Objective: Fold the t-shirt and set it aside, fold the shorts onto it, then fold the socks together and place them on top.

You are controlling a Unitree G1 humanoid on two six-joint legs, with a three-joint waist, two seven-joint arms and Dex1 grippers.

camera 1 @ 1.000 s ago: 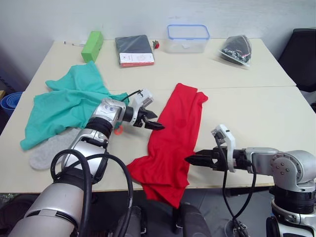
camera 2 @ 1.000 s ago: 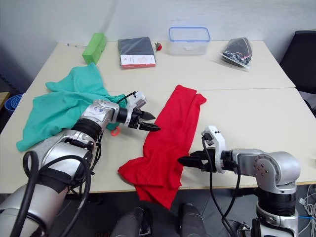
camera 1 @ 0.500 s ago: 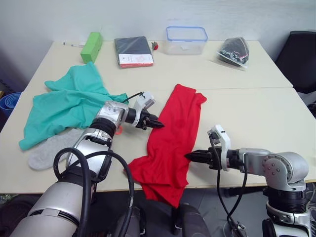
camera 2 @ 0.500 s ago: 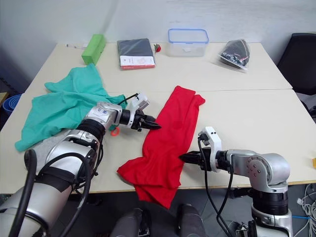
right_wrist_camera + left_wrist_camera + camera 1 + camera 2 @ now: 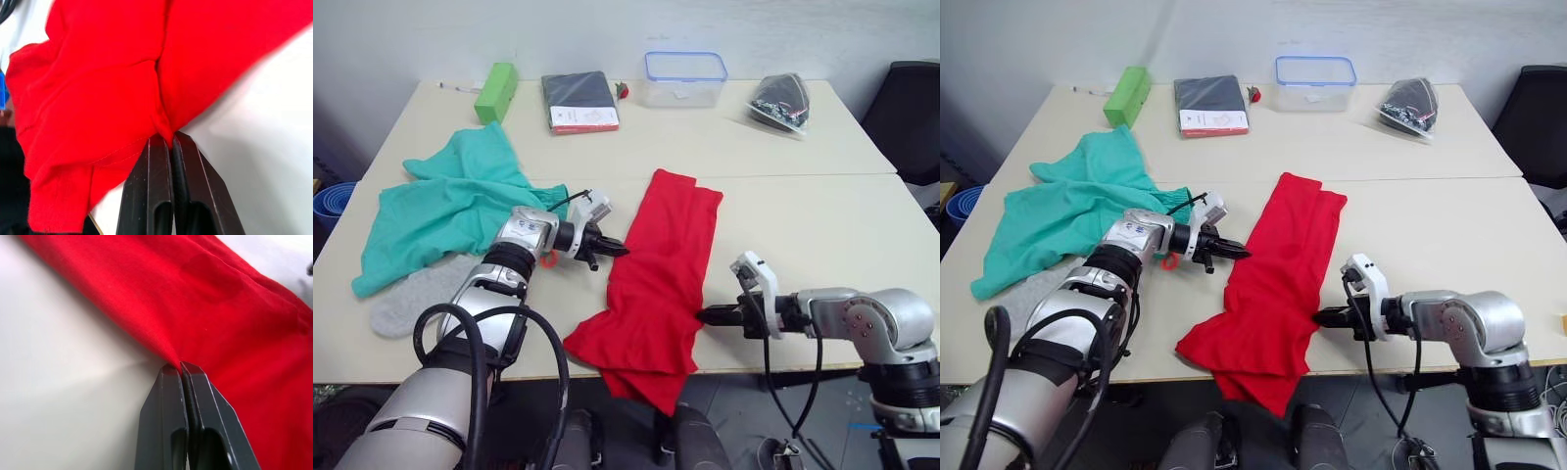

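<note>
The bench (image 5: pixel 822 225), pale and wide, carries everything. The t-shirt (image 5: pixel 656 264) lies as a long red strip running from the middle of the bench toward the near edge, where its crumpled lower end hangs over. To its left, the shorts (image 5: pixel 440 211) spread in a loose teal-green heap, with a bit of orange drawstring (image 5: pixel 546 258) showing near the left arm. One of the socks (image 5: pixel 416 292), light grey, lies at the near-left, partly under the shorts.

Along the far edge sit a clear lidded box (image 5: pixel 684 78), a dark book (image 5: pixel 579 100), a green block (image 5: pixel 496 92) and a bag of dark parts (image 5: pixel 781 98).

The left tool (image 5: pixel 612 251) pinches the left edge of the t-shirt, its fingers (image 5: pixel 168 431) closed tight on a small peak of fabric. The right tool (image 5: pixel 707 315) grips the right edge nearer the bench front, its fingers (image 5: pixel 146 196) closed on a fold of red cloth.
</note>
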